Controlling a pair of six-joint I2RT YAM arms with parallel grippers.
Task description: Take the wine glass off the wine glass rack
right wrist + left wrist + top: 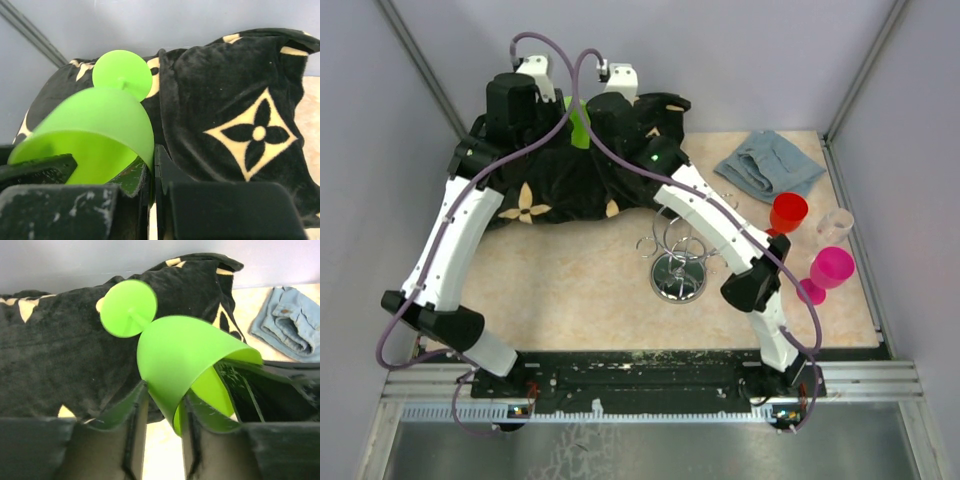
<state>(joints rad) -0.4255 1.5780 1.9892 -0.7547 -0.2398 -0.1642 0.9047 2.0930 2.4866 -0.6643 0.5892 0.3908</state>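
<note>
Right gripper point(151, 160) pinches green wine glass point(105, 125); left gripper point(165, 394) slightly spread around its rim.

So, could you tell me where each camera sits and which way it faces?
Top external: above and behind the bases, facing down over the table; left arm, right arm and rack show.
Left wrist: on the left arm, facing past the left gripper at the glass and blanket.
Right wrist: on the right arm, facing past the right gripper at the same glass.
Shared: both wrist views show glass and blanket.
</note>
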